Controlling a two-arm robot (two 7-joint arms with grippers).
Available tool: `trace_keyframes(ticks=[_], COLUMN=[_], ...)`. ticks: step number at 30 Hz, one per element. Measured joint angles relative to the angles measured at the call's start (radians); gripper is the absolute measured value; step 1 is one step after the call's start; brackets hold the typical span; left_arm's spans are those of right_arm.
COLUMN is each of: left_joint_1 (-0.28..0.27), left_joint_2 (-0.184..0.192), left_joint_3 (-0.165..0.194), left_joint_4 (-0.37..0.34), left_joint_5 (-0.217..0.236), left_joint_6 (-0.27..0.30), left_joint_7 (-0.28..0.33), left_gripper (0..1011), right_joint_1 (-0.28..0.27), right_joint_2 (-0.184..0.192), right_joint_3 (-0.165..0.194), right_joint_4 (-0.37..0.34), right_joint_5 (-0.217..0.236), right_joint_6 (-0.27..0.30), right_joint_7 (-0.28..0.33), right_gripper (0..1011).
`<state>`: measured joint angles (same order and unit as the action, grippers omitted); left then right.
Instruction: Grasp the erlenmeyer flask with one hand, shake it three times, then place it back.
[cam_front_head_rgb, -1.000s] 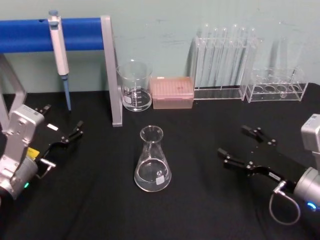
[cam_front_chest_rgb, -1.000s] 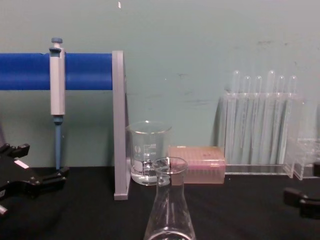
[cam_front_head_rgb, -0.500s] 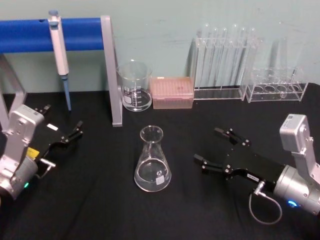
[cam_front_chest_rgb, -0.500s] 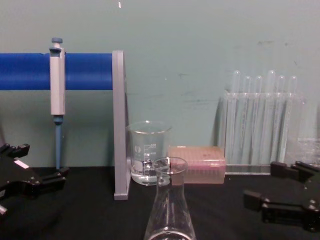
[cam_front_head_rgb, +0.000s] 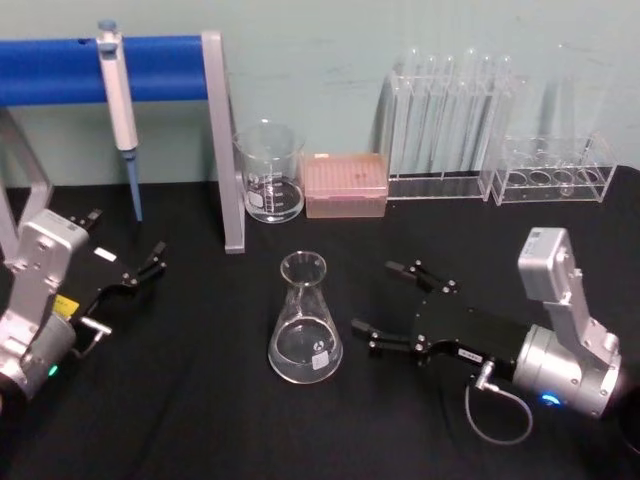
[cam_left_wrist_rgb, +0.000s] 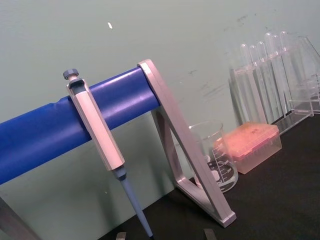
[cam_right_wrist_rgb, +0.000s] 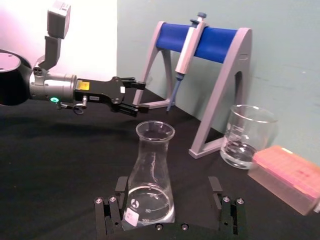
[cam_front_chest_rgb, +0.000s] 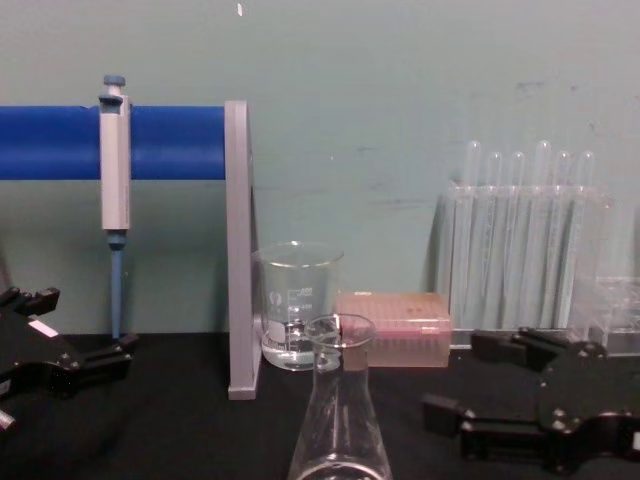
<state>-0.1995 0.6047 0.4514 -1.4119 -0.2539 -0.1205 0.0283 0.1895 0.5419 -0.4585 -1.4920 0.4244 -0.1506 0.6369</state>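
The erlenmeyer flask (cam_front_head_rgb: 305, 322) stands upright on the black table (cam_front_head_rgb: 200, 420), with a little clear liquid in its wide base. My right gripper (cam_front_head_rgb: 374, 297) is just to its right above the table, open, its fingers pointing at the flask without touching it. In the right wrist view the flask (cam_right_wrist_rgb: 150, 170) sits centred just beyond the two spread fingers of the right gripper (cam_right_wrist_rgb: 168, 186). In the chest view the right gripper (cam_front_chest_rgb: 455, 378) is to the right of the flask (cam_front_chest_rgb: 340, 410). My left gripper (cam_front_head_rgb: 125, 240) rests open at the far left.
A glass beaker (cam_front_head_rgb: 269, 172) and a pink tip box (cam_front_head_rgb: 344, 184) stand behind the flask. A pipette (cam_front_head_rgb: 118, 95) hangs on a blue-barred stand (cam_front_head_rgb: 222, 140) at the back left. Clear test tube racks (cam_front_head_rgb: 450, 120) line the back right.
My right gripper has moved left across the table toward the flask, staying open. The flask and the left arm have not moved.
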Motion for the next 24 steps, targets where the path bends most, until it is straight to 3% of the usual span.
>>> trace_keyframes(ticks=[24], left_joint_1=[0.000], left_joint_2=[0.000], left_joint_3=[0.000], left_joint_4=[0.000], left_joint_5=[0.000], left_joint_6=[0.000], left_joint_7=[0.000], left_gripper=[1001], right_joint_1=[0.132], right_joint_2=[-0.094], right_joint_3=[-0.067], right_joint_4=[0.173], right_joint_5=[0.017], right_joint_6=[-0.019], right_joint_7=[0.088], right_gripper=[1000])
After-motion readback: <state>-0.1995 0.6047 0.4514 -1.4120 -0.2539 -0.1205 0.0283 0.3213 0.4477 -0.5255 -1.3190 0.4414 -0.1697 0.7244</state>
